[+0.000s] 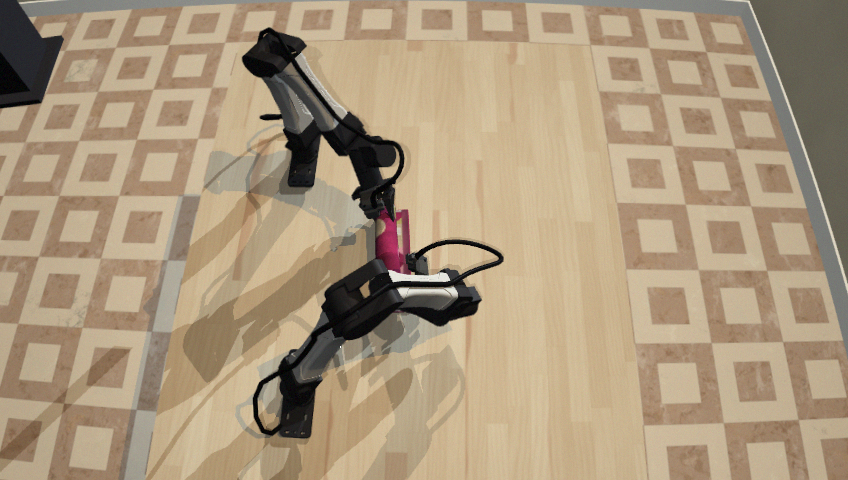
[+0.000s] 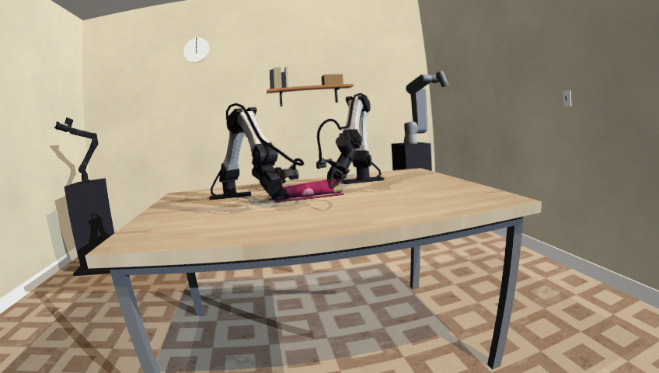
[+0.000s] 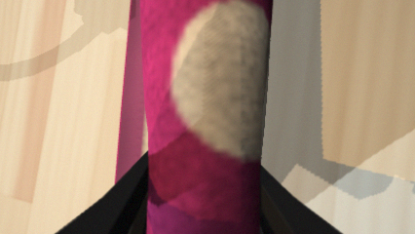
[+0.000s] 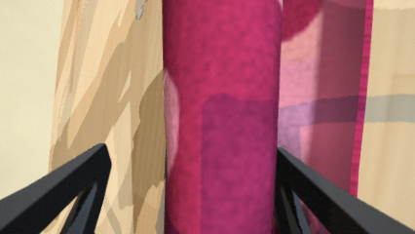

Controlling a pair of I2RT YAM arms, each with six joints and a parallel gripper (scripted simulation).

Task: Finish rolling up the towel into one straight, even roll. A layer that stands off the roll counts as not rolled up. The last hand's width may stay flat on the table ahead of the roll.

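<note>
Top view, bench (image 1: 523, 178) (image 2: 323, 217) (image 3: 49, 122) (image 4: 390, 161): lying there near both arms, towel (image 1: 387, 243) (image 2: 309, 188) (image 3: 205, 122) (image 4: 224, 122) mostly rolled, fairly straight where visible. Left flat alongside, just a narrow strip (image 1: 405, 228) (image 2: 309, 197) (image 3: 131, 122) (image 4: 336, 146); perhaps only evening-up left, though too hidden mid-roll to tell about loose layers. Reaching down at one end, left gripper (image 1: 386, 215) (image 2: 333, 183) (image 3: 205, 168), clamped on the towel. Pointing down astride the other, right gripper (image 2: 280, 193) (image 4: 191, 148), fingers wide apart, gripping nothing.
</note>
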